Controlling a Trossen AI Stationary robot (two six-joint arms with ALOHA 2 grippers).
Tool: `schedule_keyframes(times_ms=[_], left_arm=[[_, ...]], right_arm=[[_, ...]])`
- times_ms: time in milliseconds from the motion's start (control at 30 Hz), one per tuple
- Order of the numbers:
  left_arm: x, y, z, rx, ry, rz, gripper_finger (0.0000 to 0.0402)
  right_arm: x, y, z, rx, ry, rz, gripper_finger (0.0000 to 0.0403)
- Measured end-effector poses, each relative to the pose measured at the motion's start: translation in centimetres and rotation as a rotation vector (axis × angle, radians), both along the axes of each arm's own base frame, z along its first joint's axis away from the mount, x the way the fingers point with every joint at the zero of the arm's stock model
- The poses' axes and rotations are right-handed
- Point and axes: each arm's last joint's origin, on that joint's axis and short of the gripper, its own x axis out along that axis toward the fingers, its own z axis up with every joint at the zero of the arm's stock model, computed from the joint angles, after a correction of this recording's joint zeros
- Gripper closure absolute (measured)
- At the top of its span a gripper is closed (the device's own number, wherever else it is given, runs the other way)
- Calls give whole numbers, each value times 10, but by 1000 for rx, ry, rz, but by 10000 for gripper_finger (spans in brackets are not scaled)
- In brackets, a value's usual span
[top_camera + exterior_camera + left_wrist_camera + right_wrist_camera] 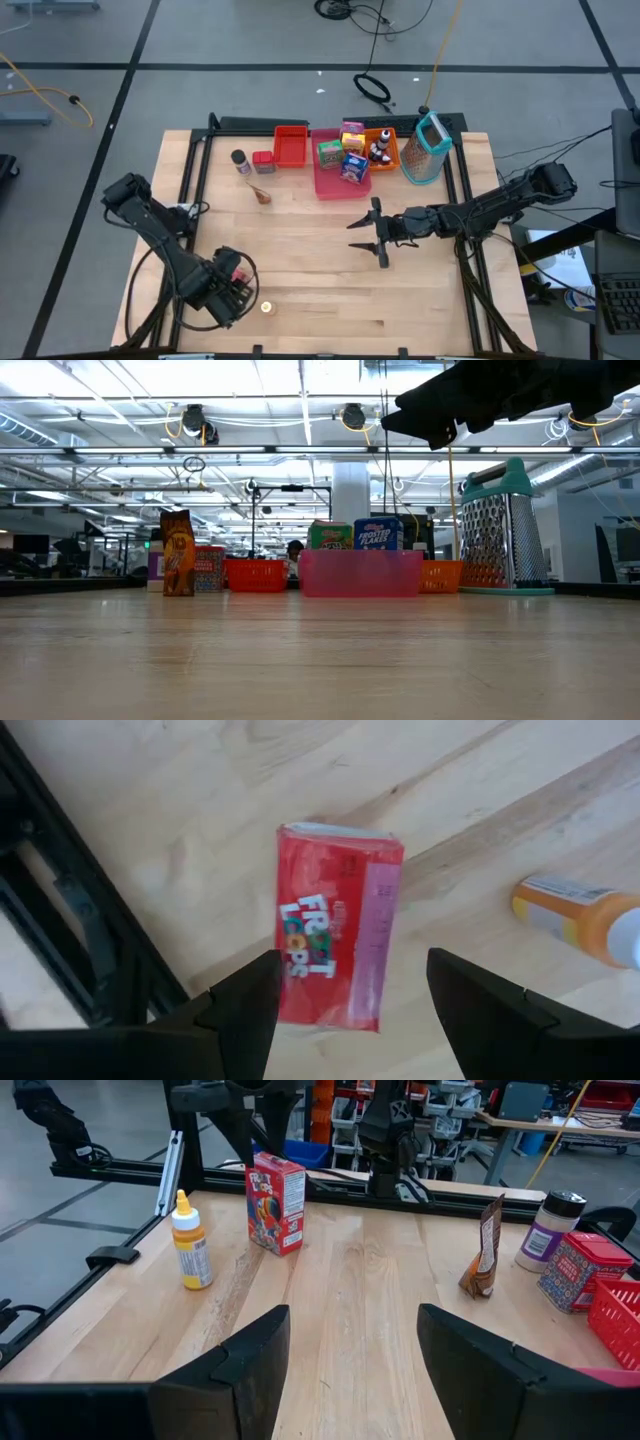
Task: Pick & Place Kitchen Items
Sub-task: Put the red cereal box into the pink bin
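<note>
Red cereal box (338, 925) stands near the table's front-left edge under the spread left tool (350, 1005).

Landmark: middle tray (331, 182), at the table's (320, 290) far edge. In it: four boxes (343, 155). Touching its left side: a second tray (291, 146). Touching its right side: a third tray (389, 150) holding bottles (379, 150); grater (427, 148) beyond that. Left of the second tray: tin (263, 163), then shaker (240, 161); pouch (262, 195) just nearer. Well apart, at the near-left corner: cereal box (338, 954), bottle (578, 918) beside it.
</note>
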Motion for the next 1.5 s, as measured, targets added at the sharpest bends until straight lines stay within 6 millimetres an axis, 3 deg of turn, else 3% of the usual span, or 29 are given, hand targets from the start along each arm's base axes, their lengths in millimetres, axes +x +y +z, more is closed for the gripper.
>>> schedule_keyframes(times_ms=[167,433,600,733,1067,1500], left_arm=[[-5,2,-2,34,28,16,149],[-1,-5,-30,-42,-30,-49,149],[-3,-1,-35,-63,33,-68,152],[-3,-1,-33,-67,25,-94,181],[4,6,-33,-72,29,-149,307],[7,40,-1,-119,-89,-199,313]], right_arm=[[0,0,0,0,0,0,190],[0,0,0,0,0,0,190],[0,0,0,0,0,0,190],[0,0,0,0,0,0,190],[0,0,0,0,0,0,190],[0,0,0,0,0,0,190]])
